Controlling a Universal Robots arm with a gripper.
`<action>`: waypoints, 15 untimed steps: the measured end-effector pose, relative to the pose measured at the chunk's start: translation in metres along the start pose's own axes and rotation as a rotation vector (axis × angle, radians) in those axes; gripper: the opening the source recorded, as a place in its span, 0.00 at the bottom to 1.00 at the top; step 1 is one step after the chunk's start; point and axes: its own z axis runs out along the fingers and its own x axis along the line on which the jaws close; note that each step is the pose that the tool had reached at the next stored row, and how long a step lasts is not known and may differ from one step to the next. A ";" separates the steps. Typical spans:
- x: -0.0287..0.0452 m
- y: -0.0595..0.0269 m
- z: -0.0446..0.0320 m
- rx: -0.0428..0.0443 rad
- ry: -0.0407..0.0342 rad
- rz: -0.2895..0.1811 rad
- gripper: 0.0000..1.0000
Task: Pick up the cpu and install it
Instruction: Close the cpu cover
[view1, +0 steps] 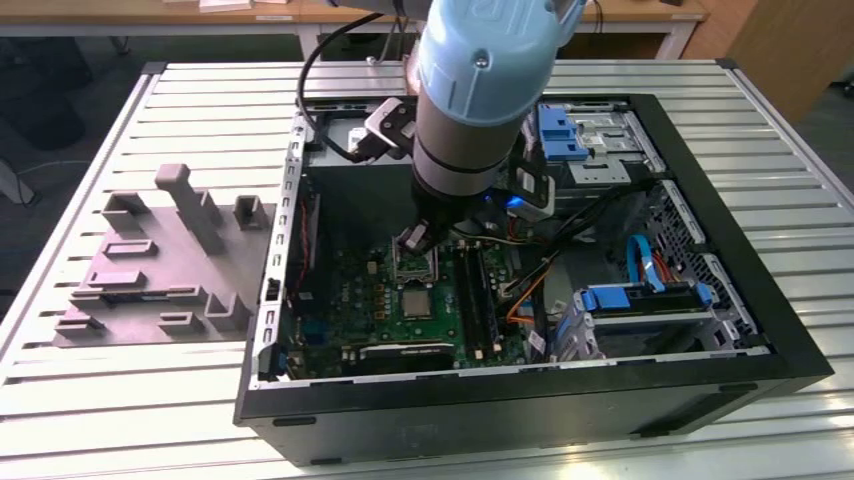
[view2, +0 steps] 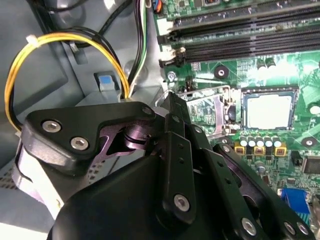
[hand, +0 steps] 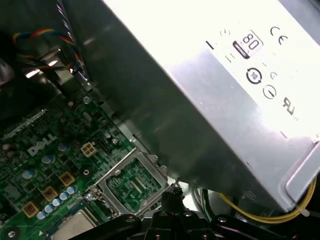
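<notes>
The cpu (view1: 418, 303) is a small silvery square lying flat in a dark frame on the green motherboard inside the open computer case; in both wrist views the cpu (view2: 269, 111) (hand: 75, 227) lies in the socket, beside its open metal frame. The open metal frame (view1: 414, 264) (view2: 205, 112) (hand: 132, 182) shows green board inside it. My gripper (view1: 414, 238) (view2: 169, 99) (hand: 173, 192) hangs just over the metal frame's edge, one socket-width from the cpu. Its fingers meet at a narrow tip, shut, with nothing visible between them.
The black case wall (view1: 534, 400) surrounds the board. A grey plastic tray (view1: 147, 270) with upright blocks stands on the slatted table at the exterior view's left. The metal power supply (hand: 225, 100), yellow cables (view2: 60, 37), memory slots (view2: 235, 40) and a blue drive caddy (view1: 641, 298) crowd the arm.
</notes>
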 end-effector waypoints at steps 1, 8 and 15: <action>-0.0009 -0.0008 0.0005 0.0000 0.0000 0.000 0.11; -0.0063 -0.0049 0.0022 -0.0010 -0.0010 0.000 0.11; -0.0106 -0.0069 0.0042 -0.0014 -0.0015 0.000 0.11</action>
